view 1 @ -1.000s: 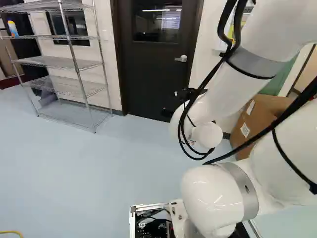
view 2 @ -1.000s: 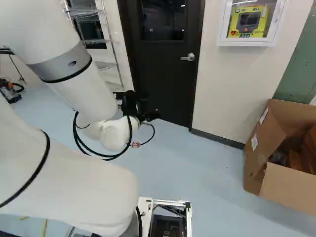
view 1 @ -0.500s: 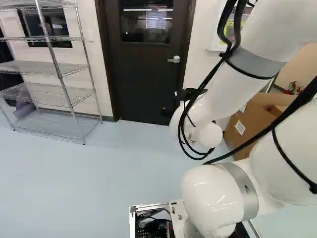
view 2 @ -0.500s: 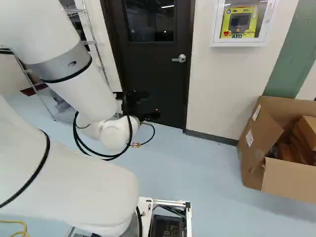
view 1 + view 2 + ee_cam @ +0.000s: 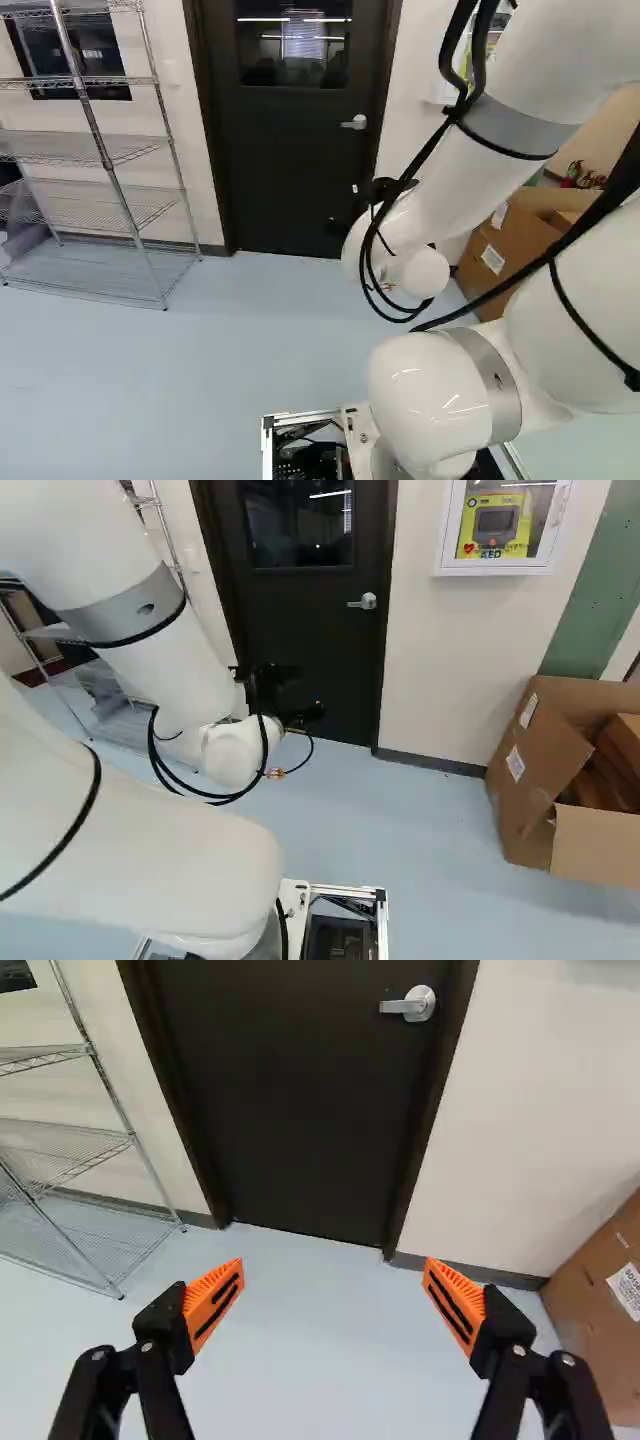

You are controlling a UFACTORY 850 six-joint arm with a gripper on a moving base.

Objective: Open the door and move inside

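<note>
At end of your arm, orange-padded black two-finger gripper [image 5: 334, 1280] stands spread wide, grasping nothing. Beyond it, pale blue floor [image 5: 320, 1360], then dark windowed door [image 5: 300, 1110], closed in its frame. Silver lever handle [image 5: 412, 1004] sits ahead, well apart from gripper, on door's edge away from wire shelving [image 5: 75, 1150]. Step in hand: approach, by your likely reading. Next, drive closer, line up with lever, then turn it.

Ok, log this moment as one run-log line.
door: closed | lever handle: untouched | gripper: open, empty, facing door, short of it | wire shelf: beside door
</note>
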